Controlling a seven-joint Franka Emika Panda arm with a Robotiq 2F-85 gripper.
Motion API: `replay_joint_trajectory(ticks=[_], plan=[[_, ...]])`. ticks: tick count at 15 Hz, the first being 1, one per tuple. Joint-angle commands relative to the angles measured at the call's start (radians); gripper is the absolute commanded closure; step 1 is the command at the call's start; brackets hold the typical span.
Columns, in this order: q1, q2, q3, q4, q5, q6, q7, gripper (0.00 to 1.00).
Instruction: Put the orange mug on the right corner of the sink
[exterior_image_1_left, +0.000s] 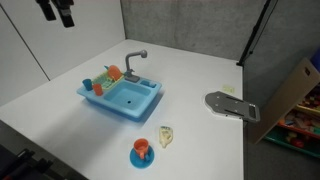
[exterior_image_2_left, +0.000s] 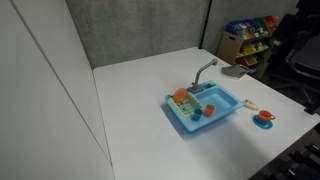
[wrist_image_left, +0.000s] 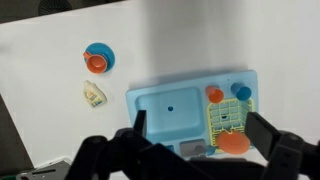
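The orange mug (wrist_image_left: 96, 62) stands on a round blue saucer (wrist_image_left: 107, 52), on the white table apart from the sink; it shows in both exterior views (exterior_image_1_left: 142, 148) (exterior_image_2_left: 264, 115). The light blue toy sink (wrist_image_left: 136, 101) (exterior_image_1_left: 108, 107) (exterior_image_2_left: 188, 124) has a grey faucet (exterior_image_1_left: 136, 60) and a yellow rack section. My gripper (wrist_image_left: 200, 128) hangs high above the sink, open, with nothing between its dark fingers (wrist_image_left: 262, 128). In an exterior view the gripper (exterior_image_1_left: 56, 14) is at the top left, far above the table.
In the sink's rack section lies a flat orange dish (wrist_image_left: 235, 142), and beside the rack stand a small orange cup (wrist_image_left: 214, 94) and a small blue cup (wrist_image_left: 241, 91). A cream-coloured toy (wrist_image_left: 93, 95) (exterior_image_1_left: 166, 136) lies beside the saucer. A grey object (exterior_image_1_left: 230, 105) rests near the table edge.
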Motion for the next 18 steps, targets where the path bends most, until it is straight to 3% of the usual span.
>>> replay_joint_trajectory(ticks=[1,7,13,18], plan=[[-0.019,0.047,-0.011,-0.016,0.036,0.087,0.020,0.00],[-0.032,0.146,-0.017,-0.006,0.054,0.132,0.063,0.00],[-0.030,0.146,-0.016,-0.019,0.038,0.134,0.046,0.00],[-0.067,0.173,-0.036,-0.023,0.002,0.163,0.105,0.00]])
